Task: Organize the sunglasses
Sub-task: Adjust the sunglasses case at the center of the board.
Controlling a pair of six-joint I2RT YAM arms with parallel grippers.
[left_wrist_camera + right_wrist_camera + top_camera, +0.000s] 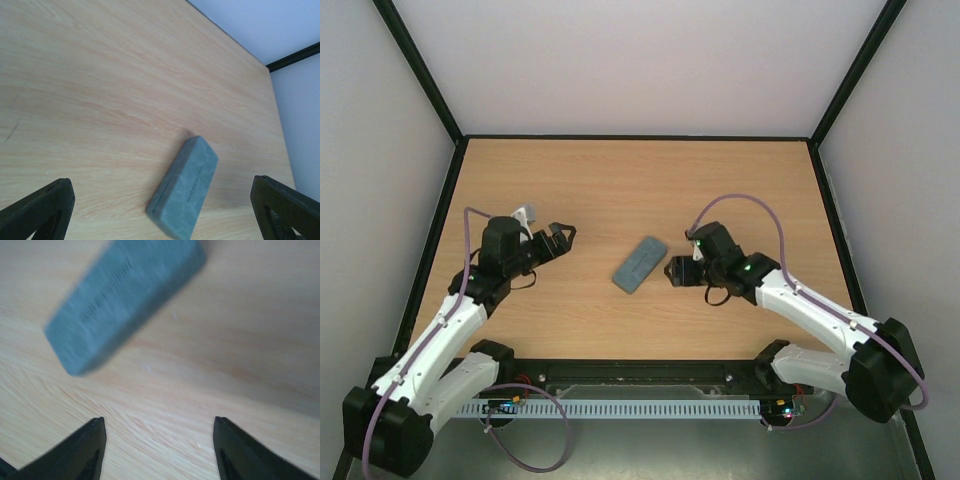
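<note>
The pink sunglasses are out of view in every frame. A closed blue-grey oblong case (640, 264) lies flat in the middle of the table; it also shows in the left wrist view (184, 186) and, blurred, in the right wrist view (125, 300). My left gripper (560, 237) is open and empty, to the left of the case and apart from it. My right gripper (672, 270) is open and empty, close to the case's right side, not touching it.
The wooden table (640, 190) is bordered by a black frame and white walls. A black rail with a white cable tray (630, 408) runs along the near edge between the arm bases.
</note>
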